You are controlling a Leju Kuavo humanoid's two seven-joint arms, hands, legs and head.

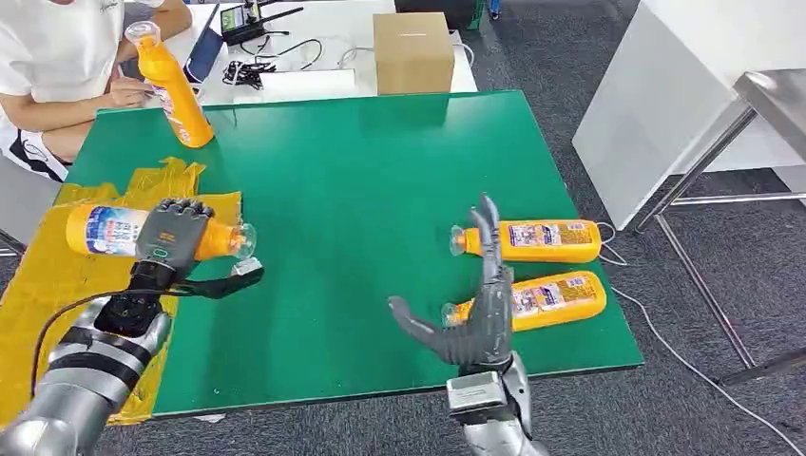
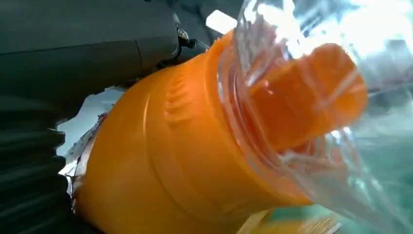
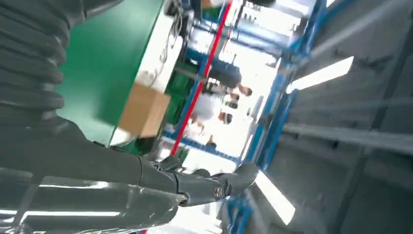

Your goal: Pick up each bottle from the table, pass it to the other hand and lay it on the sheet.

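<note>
1. Head view shows the orange bottle (image 1: 114, 232) held in the left hand (image 1: 174, 236). It lies on its side, and its clear cap (image 1: 244, 239) points right, toward the middle of the table.
2. The left hand's fingers wrap over the bottle's middle and grip it. The bottle hangs well above the yellow sheet (image 1: 57, 285), at the sheet's right edge.
3. I think the next job is to lay it down. The sheet is under the bottle and to its left, but the hand still needs to go down a good way.
4. The right hand (image 1: 480, 304) is well apart, near the right side of the green table (image 1: 361, 190). Its fingers are spread and hold nothing.
5. Two more orange bottles (image 1: 537, 240) (image 1: 542, 298) lie side by side just right of that hand, caps pointing left toward it. The right hand is the nearer one for them.
6. An orange bottle stands near a person's hand (image 1: 128, 90) at the far left corner. A cardboard box (image 1: 412, 52) sits past the far edge.
7. Left wrist view shows the cap (image 2: 311, 102) up close, with the orange spout inside it.
</note>
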